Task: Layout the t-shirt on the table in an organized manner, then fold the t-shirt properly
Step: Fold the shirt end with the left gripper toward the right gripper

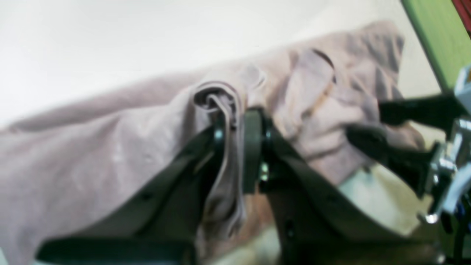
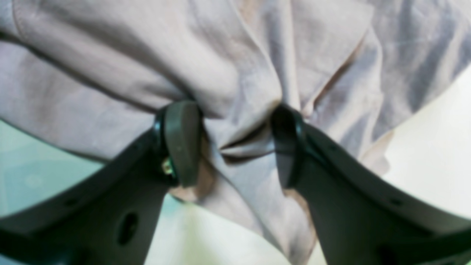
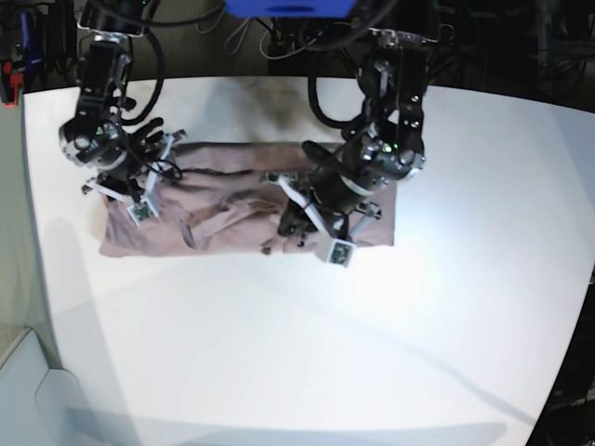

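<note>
Left gripper [image 1: 235, 143] pinched tight on bunched t-shirt [image 3: 232, 200] fold, about to let go of it. Right gripper [image 2: 235, 143] partly open around cloth, not squeezing. Table [image 3: 307, 344] underneath.

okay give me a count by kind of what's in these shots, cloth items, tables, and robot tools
T-shirts: 1, the mauve t-shirt
Tables: 1, the white table
Tools: 2, the left tool and the right tool
Total: 4

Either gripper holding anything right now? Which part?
Left gripper is shut on a bunched fold of the t-shirt. Right gripper straddles a gathered ridge, jaws apart; which part of the garment is unclear.
</note>
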Available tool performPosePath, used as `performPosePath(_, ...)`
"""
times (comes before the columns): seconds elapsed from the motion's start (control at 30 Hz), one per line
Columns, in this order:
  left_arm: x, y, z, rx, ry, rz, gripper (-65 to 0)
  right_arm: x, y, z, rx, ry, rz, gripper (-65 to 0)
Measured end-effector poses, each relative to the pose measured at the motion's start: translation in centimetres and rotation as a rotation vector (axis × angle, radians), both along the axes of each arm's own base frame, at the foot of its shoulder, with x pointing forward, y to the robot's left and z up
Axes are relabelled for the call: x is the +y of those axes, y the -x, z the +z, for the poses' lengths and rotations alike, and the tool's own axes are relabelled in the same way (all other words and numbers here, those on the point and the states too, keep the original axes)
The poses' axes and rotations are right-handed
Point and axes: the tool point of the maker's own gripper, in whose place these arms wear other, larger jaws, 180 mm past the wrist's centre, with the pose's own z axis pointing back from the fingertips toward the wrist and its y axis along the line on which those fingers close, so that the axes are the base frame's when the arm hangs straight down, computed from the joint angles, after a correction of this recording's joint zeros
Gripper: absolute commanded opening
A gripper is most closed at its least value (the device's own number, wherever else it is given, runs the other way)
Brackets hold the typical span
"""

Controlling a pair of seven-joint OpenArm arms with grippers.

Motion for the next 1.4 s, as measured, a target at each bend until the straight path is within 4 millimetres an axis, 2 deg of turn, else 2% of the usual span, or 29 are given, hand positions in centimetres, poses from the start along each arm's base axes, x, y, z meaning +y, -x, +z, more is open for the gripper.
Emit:
performPosePath(0.27,-0.1,-0.6,-0.7,0.016,-0.002,-0.002,-62.8,0.0,0.0,0.0,0.0,0.0,0.0,-32.4)
performPosePath(0.3,-0.1,-0.5,-1.1,0.027,-0.005,-0.004,-60.3,0.0,0.0,0.0,0.0,0.0,0.0,-32.4)
performPosePath(0.4,-0.1,-0.3,-1.3,0.038,-0.008,-0.006,-47.0,0.0,0.0,0.0,-0.001,0.0,0.0,-32.4)
performPosePath(0.43,-0.1,-0.3,-1.3,0.038,-0.004,-0.006,-45.2,0.0,0.0,0.0,-0.001,0.0,0.0,-32.4)
performPosePath(0.57,-1.0,-0.3,-0.5,0.037,0.069,-0.015,-47.3,0.0,0.0,0.0,-0.001,0.0,0.0,-32.4)
performPosePath(0.67,-2.4,-0.2,1.1,0.018,0.181,-0.064,-47.4,0.0,0.0,0.0,-0.001,0.0,0.0,-32.4)
performPosePath(0.73,-2.6,-0.4,1.8,0.002,0.201,-0.073,-47.4,0.0,0.0,0.0,0.0,0.0,0.0,-32.4)
performPosePath(0.8,-1.7,-0.8,2.3,-0.009,0.217,-0.04,-47.4,0.0,0.0,0.0,0.0,0.0,0.0,-32.4)
performPosePath(0.87,0.3,-1.4,2.8,-0.028,0.212,0.013,-45.7,0.0,0.0,0.0,-0.002,0.0,0.0,-32.4)
performPosePath(0.93,2.4,-1.7,3.2,-0.047,0.205,0.072,-40.1,-0.2,-0.1,0.1,-0.004,-0.001,0.001,-32.4)
performPosePath(1.0,4.3,-1.7,3.2,-0.051,0.203,0.126,-30.5,-0.6,-0.1,0.2,-0.002,0.011,-0.002,-32.4)
performPosePath(1.03,5.4,-1.6,2.8,-0.049,0.195,0.146,-24.8,-1.0,0.1,0.4,0.006,0.04,-0.001,-32.4)
performPosePath(1.13,9.4,-1.1,0.3,0.0,0.125,0.205,-15.2,-3.7,1.0,1.4,0.035,0.142,-0.042,-30.6)
performPosePath(1.23,12.9,0.0,-1.8,0.044,0.07,0.265,-14.3,-6.6,2.8,2.7,0.076,0.255,-0.101,-23.9)
performPosePath(1.3,13.6,0.5,-2.9,0.076,0.063,0.275,-14.3,-6.9,2.8,4.0,0.051,0.272,-0.127,-21.4)
performPosePath(1.4,13.3,0.9,-4.8,0.132,0.074,0.275,-14.3,-6.2,1.7,5.7,0.003,0.264,-0.132,-21.2)
